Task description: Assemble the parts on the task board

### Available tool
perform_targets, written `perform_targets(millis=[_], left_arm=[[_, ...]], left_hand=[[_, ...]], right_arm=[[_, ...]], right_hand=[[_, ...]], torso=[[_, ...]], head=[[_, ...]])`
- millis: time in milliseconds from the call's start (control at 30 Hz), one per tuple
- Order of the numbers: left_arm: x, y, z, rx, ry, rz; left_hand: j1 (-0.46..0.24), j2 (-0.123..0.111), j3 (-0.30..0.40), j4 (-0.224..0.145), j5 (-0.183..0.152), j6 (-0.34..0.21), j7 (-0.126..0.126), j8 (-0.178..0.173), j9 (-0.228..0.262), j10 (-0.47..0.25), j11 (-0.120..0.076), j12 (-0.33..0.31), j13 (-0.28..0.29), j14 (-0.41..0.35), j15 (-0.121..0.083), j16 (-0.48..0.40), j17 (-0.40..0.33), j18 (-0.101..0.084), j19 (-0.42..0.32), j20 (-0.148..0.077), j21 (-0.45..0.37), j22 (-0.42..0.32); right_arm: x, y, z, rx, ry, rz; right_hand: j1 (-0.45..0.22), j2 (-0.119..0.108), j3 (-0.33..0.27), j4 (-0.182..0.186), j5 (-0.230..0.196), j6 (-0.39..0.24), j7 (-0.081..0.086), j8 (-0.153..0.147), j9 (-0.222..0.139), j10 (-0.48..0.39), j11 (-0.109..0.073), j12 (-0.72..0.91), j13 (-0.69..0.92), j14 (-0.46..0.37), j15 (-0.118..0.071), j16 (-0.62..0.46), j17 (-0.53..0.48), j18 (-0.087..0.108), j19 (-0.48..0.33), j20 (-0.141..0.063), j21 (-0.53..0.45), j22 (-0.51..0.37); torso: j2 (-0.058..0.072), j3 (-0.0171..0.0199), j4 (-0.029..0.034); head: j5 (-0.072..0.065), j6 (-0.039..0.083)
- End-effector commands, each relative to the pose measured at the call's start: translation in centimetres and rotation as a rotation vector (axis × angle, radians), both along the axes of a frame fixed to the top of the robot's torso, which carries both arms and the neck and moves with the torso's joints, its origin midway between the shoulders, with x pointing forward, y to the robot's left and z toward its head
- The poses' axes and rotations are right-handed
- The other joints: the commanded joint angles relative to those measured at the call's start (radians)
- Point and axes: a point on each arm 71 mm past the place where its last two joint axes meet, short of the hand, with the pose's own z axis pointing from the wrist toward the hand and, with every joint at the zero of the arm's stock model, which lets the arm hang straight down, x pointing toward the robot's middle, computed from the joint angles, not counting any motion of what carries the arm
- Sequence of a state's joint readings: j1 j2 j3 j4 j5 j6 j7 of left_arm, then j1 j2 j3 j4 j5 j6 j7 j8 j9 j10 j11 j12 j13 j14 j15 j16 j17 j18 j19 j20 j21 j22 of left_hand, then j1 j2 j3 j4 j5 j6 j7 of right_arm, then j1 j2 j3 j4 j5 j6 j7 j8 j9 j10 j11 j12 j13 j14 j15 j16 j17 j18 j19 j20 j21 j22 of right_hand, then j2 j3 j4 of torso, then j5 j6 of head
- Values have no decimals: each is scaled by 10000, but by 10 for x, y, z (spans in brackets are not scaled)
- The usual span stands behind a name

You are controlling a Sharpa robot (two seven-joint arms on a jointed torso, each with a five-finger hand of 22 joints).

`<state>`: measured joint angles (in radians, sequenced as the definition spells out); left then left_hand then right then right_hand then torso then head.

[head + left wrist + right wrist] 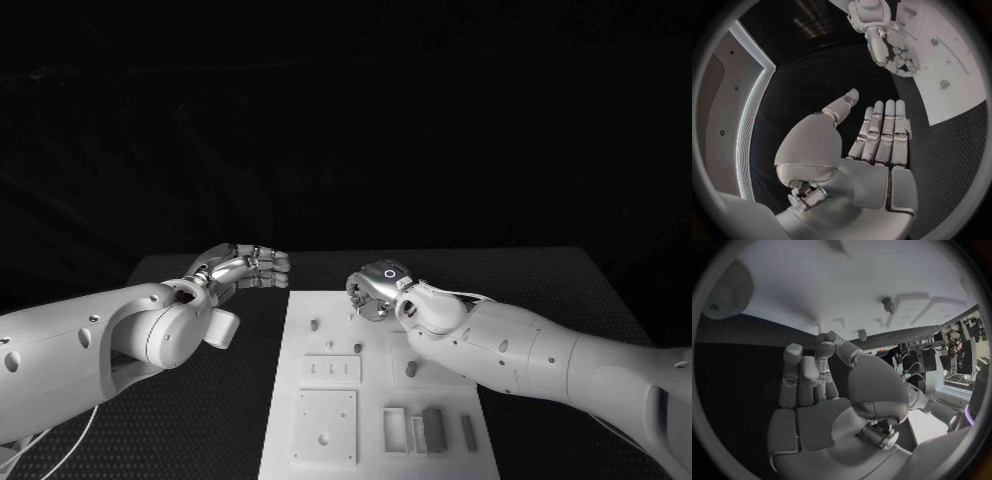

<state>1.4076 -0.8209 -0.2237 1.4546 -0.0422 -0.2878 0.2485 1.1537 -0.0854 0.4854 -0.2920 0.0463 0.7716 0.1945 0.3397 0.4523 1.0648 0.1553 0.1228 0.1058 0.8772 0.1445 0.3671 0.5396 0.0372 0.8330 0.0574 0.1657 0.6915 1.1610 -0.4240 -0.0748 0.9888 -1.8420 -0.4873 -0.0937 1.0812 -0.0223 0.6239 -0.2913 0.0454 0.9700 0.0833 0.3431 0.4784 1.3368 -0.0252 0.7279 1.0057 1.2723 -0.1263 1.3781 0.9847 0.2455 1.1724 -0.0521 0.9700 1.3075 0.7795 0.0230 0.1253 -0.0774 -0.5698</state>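
Observation:
The white task board (378,335) lies in the middle of the black table. Small grey parts stand on it: a peg (411,368) near its centre and upright blocks (433,415) by its near edge. My right hand (378,288) hovers over the board's far end, fingers bent down; in the right wrist view the right hand (826,375) has thumb and fingertips (831,338) meeting close to the board (879,275), and I cannot tell if anything is pinched. My left hand (240,267) hangs off the board's far left corner; the left hand (873,140) is flat and holds nothing.
An oblong plate with three slots and a square plate with holes sit on the board's near left part. A short peg (888,303) stands on the board near my right hand. Black textured table (216,420) surrounds the board on both sides.

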Motion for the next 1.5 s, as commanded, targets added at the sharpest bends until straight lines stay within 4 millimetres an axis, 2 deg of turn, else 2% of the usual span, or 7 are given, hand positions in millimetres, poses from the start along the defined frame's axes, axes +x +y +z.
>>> perform_targets(millis=[33, 267, 433, 733, 1033, 1200, 1500], left_arm=[[0, -3, 2, -125, -44, -181], [0, -3, 2, -128, -41, -199], [0, -4, 2, -129, -37, -211], [1, -5, 2, -129, -36, -234], [1, -7, 2, -139, -21, -303], [1, -6, 1, -129, -15, -280], [2, -7, 1, -131, -18, -295]], left_hand=[[-116, -1, -60, 27, 41, 48, -11, -27, -16, 33, 64, -69, -11, -15, 83, -60, 14, 50, 15, -38, -69, -14], [-117, 0, -61, 28, 41, 49, -13, -28, -17, 33, 65, -73, -12, -16, 83, -63, 15, 49, 14, -38, -71, -15], [-117, -1, -63, 27, 41, 49, -14, -30, -18, 34, 65, -77, -13, -17, 84, -66, 16, 49, 14, -38, -74, -16], [-119, 1, -66, 29, 41, 50, -15, -32, -21, 35, 66, -85, -15, -17, 84, -72, 18, 48, 15, -38, -78, -18], [-122, 2, -69, 30, 40, 49, -16, -36, -24, 37, 68, -94, -16, -18, 85, -78, 20, 47, 16, -37, -83, -19], [-126, 4, -73, 31, 40, 50, -16, -38, -26, 38, 69, -100, -18, -18, 86, -81, 22, 46, 16, -36, -86, -20], [-132, 5, -77, 32, 40, 50, -18, -41, -29, 39, 70, -108, -20, -18, 87, -87, 24, 45, 17, -35, -90, -22]], right_arm=[[0, 1, -1, -76, -78, 18], [1, 3, -1, -97, -53, 13], [2, 3, -2, -112, -24, -14], [1, 7, -6, -133, 117, -18], [0, 12, -10, -150, 235, -12], [0, 9, -11, -182, 262, -89], [2, 7, -11, -178, 225, -204]], right_hand=[[76, 16, 63, -3, 35, 201, 51, 27, 105, 92, -3, -43, 16, 7, -32, 42, -14, 163, -4, -39, 47, 199], [76, 16, 64, -4, 35, 202, 50, 26, 106, 96, -3, -47, 16, 9, -32, 42, -16, 163, -4, -40, 48, 198], [76, 13, 64, -4, 34, 203, 50, 25, 106, 99, -3, -52, 17, 10, -32, 43, -18, 163, -3, -40, 49, 198], [75, 12, 66, -3, 35, 202, 50, 22, 106, 105, -3, -62, 18, 13, -33, 43, -23, 163, -4, -41, 51, 196], [73, 13, 67, -3, 35, 200, 51, 18, 106, 110, -3, -73, 20, 15, -32, 43, -28, 162, -4, -41, 53, 194], [70, 13, 67, -2, 35, 199, 51, 15, 106, 114, -3, -78, 21, 16, -32, 42, -30, 163, -4, -41, 54, 193], [65, 11, 66, -2, 34, 196, 52, 11, 105, 118, -2, -88, 23, 18, -32, 42, -35, 163, -4, -41, 56, 191]], torso=[[2, -3, -15], [-7, 8, -20], [-10, 3, -7], [-15, 2, -25], [-14, -7, -28], [2, 2, -27], [1, -6, -31]], head=[[9, -34], [14, -51], [20, -76], [38, -103], [50, -75], [60, -67], [45, -64]])
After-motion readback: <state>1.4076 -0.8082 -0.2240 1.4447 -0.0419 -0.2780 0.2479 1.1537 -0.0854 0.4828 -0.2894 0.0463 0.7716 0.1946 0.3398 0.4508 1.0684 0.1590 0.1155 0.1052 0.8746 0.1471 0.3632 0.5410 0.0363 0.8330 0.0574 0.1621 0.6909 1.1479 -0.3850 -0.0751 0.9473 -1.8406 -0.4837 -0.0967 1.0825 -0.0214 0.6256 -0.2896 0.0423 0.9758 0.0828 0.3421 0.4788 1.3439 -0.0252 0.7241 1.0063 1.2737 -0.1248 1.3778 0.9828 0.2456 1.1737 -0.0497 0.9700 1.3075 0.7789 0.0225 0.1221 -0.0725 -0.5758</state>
